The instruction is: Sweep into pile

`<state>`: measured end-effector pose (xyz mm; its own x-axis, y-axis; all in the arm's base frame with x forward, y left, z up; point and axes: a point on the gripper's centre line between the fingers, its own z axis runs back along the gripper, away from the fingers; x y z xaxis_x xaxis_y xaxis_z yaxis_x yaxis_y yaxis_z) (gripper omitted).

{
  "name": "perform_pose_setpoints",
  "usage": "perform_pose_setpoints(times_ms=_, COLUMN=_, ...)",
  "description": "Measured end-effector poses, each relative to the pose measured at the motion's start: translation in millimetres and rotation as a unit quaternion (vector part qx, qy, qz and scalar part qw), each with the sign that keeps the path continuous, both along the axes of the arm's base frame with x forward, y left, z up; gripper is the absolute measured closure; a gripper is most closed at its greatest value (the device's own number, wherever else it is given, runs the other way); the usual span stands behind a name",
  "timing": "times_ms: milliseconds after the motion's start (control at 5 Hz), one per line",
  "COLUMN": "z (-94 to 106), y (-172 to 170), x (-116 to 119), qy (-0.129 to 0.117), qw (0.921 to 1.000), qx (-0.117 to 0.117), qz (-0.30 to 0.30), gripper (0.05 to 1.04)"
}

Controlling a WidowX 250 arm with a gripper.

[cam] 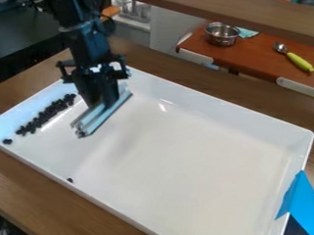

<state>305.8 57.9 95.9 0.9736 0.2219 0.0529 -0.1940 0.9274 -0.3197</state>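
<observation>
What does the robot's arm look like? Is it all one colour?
Nearly! The arm is black, with a bluish shine down one side. It's made of chunky, boxy parts. The gripper is black too, with knobbly bits sticking out on both sides above it and small pale patches there. I can't tell if those are markings.

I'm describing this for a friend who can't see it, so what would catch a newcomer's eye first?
The big white tray across the middle. Then the black arm at upper left, over a pale sweeping tool, beside a dark line of small beads.
</observation>
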Motion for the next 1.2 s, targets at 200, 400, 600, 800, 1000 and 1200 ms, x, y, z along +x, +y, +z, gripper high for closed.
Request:
perform_pose_setpoints(times_ms=200, z=-14.6, y=-21.7, x=-22.4, qy=0.006, qw=0.9991, qx=-0.007, qz=-0.041, gripper=0.735)
perform_pose_setpoints(times_ms=400, z=-31.1, y=-36.0, x=-38.6, qy=0.000, qw=0.9975, qx=-0.003, qz=-0.070, gripper=0.735)
perform_pose_setpoints(times_ms=600, z=-47.7, y=-36.9, x=-47.7, qy=-0.032, qw=0.9949, qx=0.013, qz=-0.094, gripper=0.735)
perform_pose_setpoints(times_ms=800, z=-51.2, y=-26.0, x=-50.6, qy=-0.065, qw=0.9927, qx=0.029, qz=-0.098, gripper=0.735)
perform_pose_setpoints(times_ms=1000, z=-52.3, y=-18.4, x=-49.8, qy=-0.078, qw=0.9911, qx=0.042, qz=-0.099, gripper=0.735)
perform_pose_setpoints(times_ms=1200, z=-51.3, y=-8.1, x=-42.1, qy=-0.075, qw=0.9921, qx=0.040, qz=-0.092, gripper=0.735)
